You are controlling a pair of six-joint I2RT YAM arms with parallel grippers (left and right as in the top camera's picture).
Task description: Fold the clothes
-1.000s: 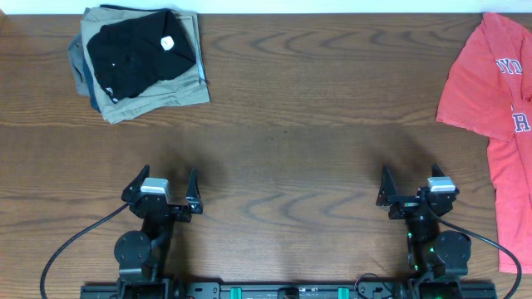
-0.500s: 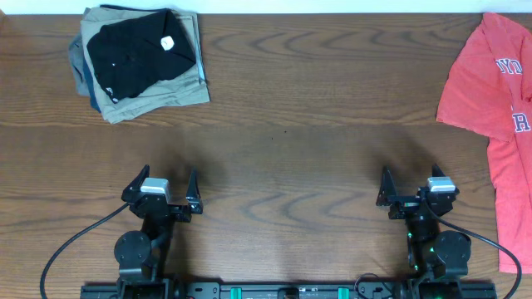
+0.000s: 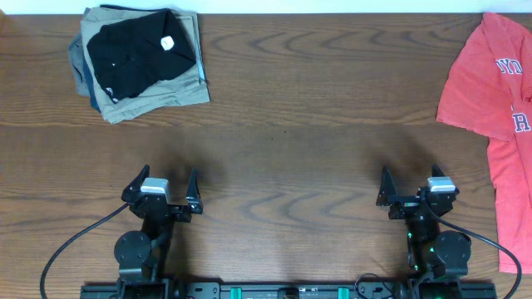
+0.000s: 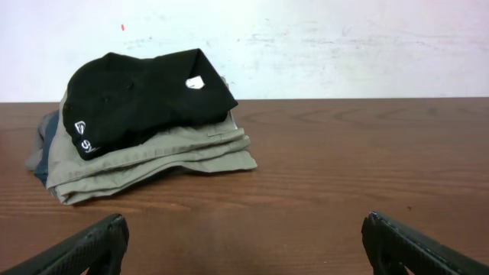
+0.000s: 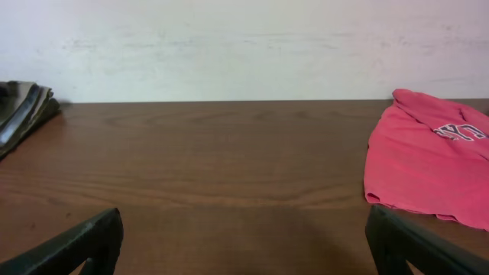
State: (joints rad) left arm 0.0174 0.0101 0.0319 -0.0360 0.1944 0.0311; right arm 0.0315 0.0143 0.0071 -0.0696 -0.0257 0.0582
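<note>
Tools on both arms rest near the front edge of the worktop [image 3: 283, 108]. The left tool [image 3: 169, 177] and the right tool [image 3: 409, 178] each have jaws spread wide and hold nothing, well apart from every garment. It reads as a ready pose, each arm facing the cloth on its own side. The worktop is flat, hard, dark brown wood with a wavy grain, and a broad stretch of bare wood lies between the two lots of clothing. At the far right edge lies the red tee [image 3: 490, 108], the largest garment. It is spread loose and unfolded, partly past the overhead view's edge, in soft matte knit with a rippled hem. It appears to be the piece waiting to be folded, and the right arm is nearer to it. Its white lettering [image 3: 519, 123] is only partly readable. At the far left corner sits a neat stack, probably set aside there as finished work. A khaki garment [image 3: 158, 95] of smooth woven cloth forms its thick, layered base, with a sliver of blue-grey garment [image 3: 79, 73] showing beneath. On top lies the black garment [image 3: 125, 58], folded into a rough rectangle, plain and soft. It carries a small white tag [image 3: 167, 42] near its upper edge and a tiny white logo [image 4: 81, 128] at one lower corner.
</note>
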